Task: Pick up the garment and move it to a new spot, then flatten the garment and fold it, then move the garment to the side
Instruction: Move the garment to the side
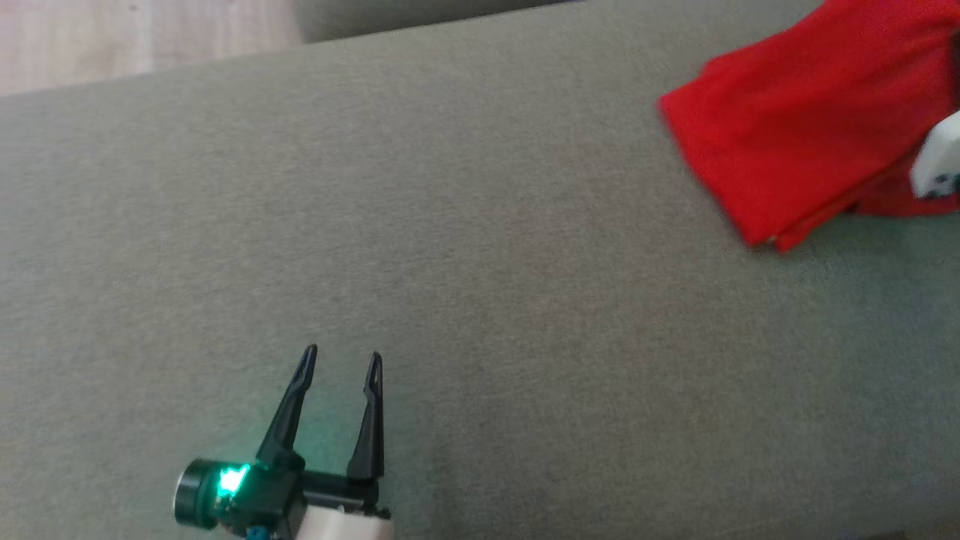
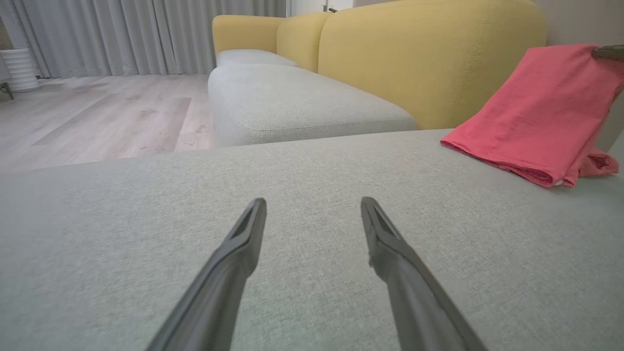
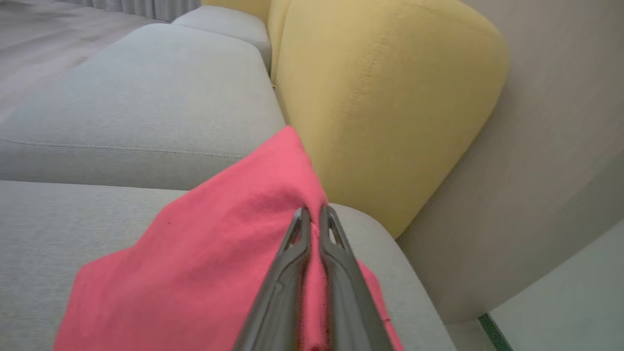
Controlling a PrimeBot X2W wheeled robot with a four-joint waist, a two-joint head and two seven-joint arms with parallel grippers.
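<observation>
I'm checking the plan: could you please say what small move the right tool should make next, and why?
Probably open the right tool to let the garment go: it is shut on a lifted edge of the red garment, whose rest lies on the grey cushion; the left tool is open.

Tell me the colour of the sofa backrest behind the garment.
Mustard yellow; the backrest shows best in the right wrist view, beyond the red garment.
</observation>
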